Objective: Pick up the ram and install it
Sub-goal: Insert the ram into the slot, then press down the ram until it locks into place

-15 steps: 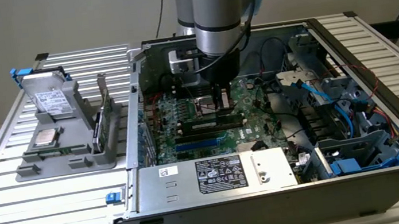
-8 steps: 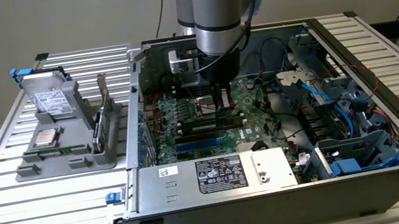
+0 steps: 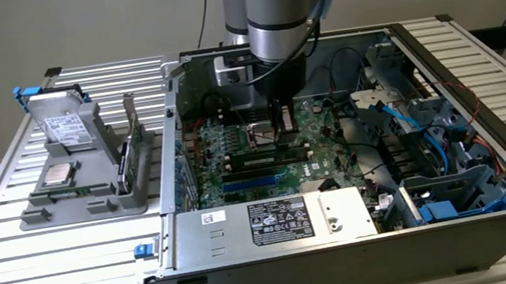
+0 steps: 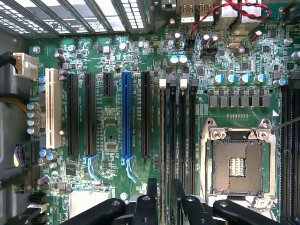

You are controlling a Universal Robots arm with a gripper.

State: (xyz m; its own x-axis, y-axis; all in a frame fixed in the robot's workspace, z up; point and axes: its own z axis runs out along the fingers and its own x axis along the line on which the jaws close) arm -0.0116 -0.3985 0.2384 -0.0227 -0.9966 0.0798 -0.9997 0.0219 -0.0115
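One arm, exterior view: the grey arm (image 3: pixel 279 6) reaches straight down into the open computer case (image 3: pixel 346 254), which lies on its side on a slatted table (image 3: pixel 52 249).
Gripper, exterior view: the gripper (image 3: pixel 284 136) hangs low over the green motherboard (image 3: pixel 209 181), its tips just above the black memory slots; the gap between the tips cannot be read from this side.
Ram, exterior view: the ram (image 3: pixel 263 160) stands on edge along the memory slots, dark chips and a small pale label facing the camera, directly under the gripper tips; whether it is fully seated I cannot tell.
Surroundings, exterior view: a metal power supply box (image 3: pixel 278 219) sits in the case at the near wall, blue cables (image 3: pixel 407 118) lie toward the exterior view's right, and a grey parts tray (image 3: pixel 85 204) rests on the table outside the case toward the exterior view's left.
Fingers, wrist view: the two dark fingers (image 4: pixel 152 192) stand spread, one on each side of a single memory slot, with board and slot visible in the gap and nothing pinched.
Ram, wrist view: seen edge-on it cannot be told from the dark slots (image 4: pixel 192 131).
Board, wrist view: a blue slot (image 4: pixel 126 117), a white slot (image 4: pixel 53 112) and the bare processor socket (image 4: pixel 236 164) flank the memory slots.
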